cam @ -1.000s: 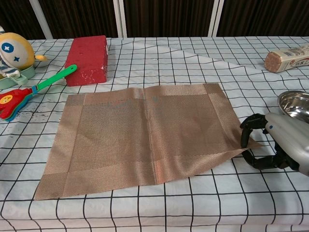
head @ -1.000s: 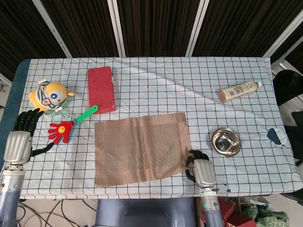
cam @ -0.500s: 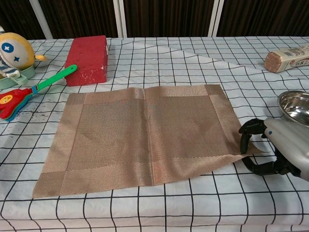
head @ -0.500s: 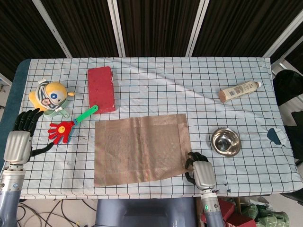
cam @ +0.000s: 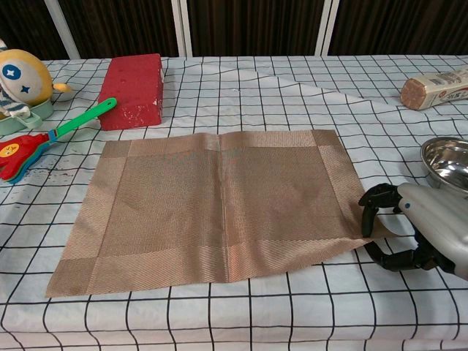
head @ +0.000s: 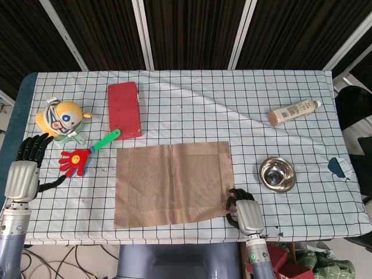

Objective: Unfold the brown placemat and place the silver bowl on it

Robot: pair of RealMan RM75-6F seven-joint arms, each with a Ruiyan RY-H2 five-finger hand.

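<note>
1. The brown placemat point(cam: 212, 201) lies opened out flat on the checked tablecloth point(head: 192, 107), with a faint crease down its middle. The unfolding looks nearly done.
2. The right hand point(cam: 413, 234) sits at the mat's near right corner. Its dark fingers point(cam: 371, 208) curl over that corner, and the corner appears pinched between them, so the hand reads as holding the mat.
3. To finish this step well, the corner should be laid down flat before the fingers let go, so that it does not spring up or fold under.
4. The fingers should open fully and lift straight away, since a sideways pull could drag the mat askew.
5. The silver bowl point(head: 276, 174) stands upright just to the right of the mat, apart from it and near the right hand. It is the obvious next thing to reach for.
6. The bowl's thin, shiny rim will likely be slippery, so a grip across the rim or around the wall would serve better than a light pinch.
7. The left hand point(head: 24, 174) rests at the table's left edge with fingers spread, holding nothing, near the red toy clapper point(head: 78, 158). It need not move.
</note>
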